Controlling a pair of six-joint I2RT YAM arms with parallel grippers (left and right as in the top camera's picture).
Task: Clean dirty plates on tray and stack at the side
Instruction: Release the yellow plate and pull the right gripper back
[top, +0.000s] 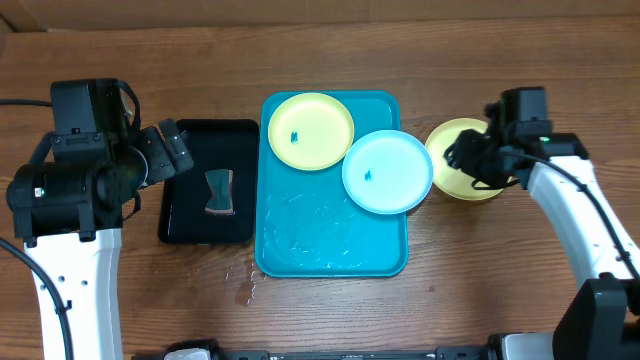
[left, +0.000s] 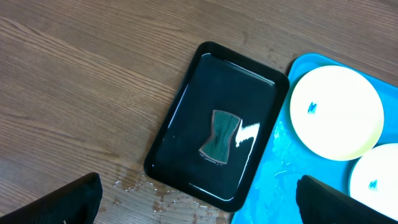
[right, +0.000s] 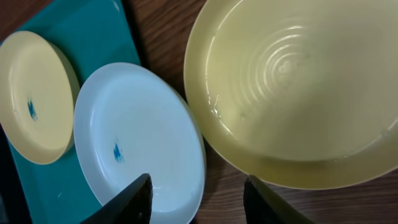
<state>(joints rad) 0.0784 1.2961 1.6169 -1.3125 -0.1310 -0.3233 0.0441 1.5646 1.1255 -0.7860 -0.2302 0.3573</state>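
Note:
The cyan tray (top: 330, 240) lies mid-table. On its far end sits a pale yellow plate (top: 311, 131) with a blue smudge. A light cyan plate (top: 387, 171), also smudged, overlaps the tray's right rim. A second yellow plate (top: 452, 175) rests on the wood to the right and looks clean and wet in the right wrist view (right: 298, 87). My right gripper (right: 199, 202) hangs open and empty over the left side of this yellow plate. My left gripper (left: 199, 205) is wide open and empty above the left edge of a black tray.
The black tray (top: 180, 180) stands left of the cyan tray and holds a dark sponge (top: 219, 193), which also shows in the left wrist view (left: 219, 135). Water drops (top: 245, 285) spot the wood by its near right corner. The cyan tray floor is wet.

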